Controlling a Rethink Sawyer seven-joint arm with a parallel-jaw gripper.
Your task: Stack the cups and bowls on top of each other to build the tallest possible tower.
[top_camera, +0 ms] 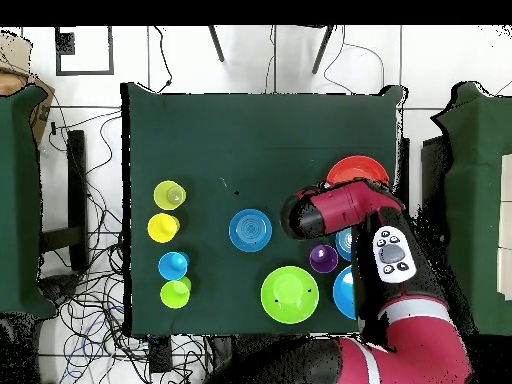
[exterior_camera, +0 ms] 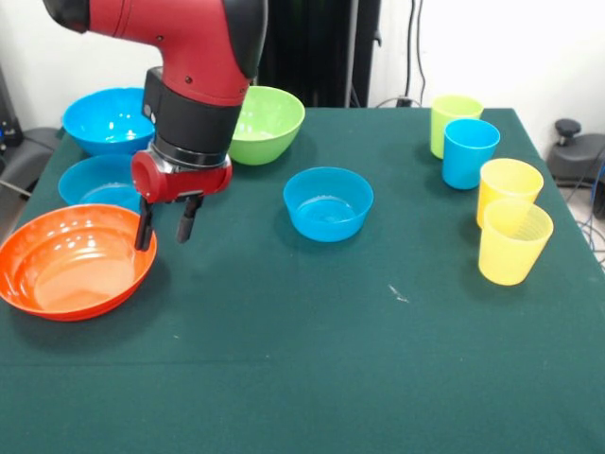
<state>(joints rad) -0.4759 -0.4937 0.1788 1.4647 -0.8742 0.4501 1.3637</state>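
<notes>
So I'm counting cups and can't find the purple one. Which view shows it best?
The overhead view. The purple cup shows there from above as a round rim, close beside the red arm and just past the lime green bowl. The front view shows none of it; the arm probably hides it.

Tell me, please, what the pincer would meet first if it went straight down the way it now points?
Most likely the orange bowl: the pincer hangs open, fingers pointing down, over that bowl's rim nearest the table's middle. Depth is unclear, so one finger may miss the rim and reach the green cloth instead.
</notes>
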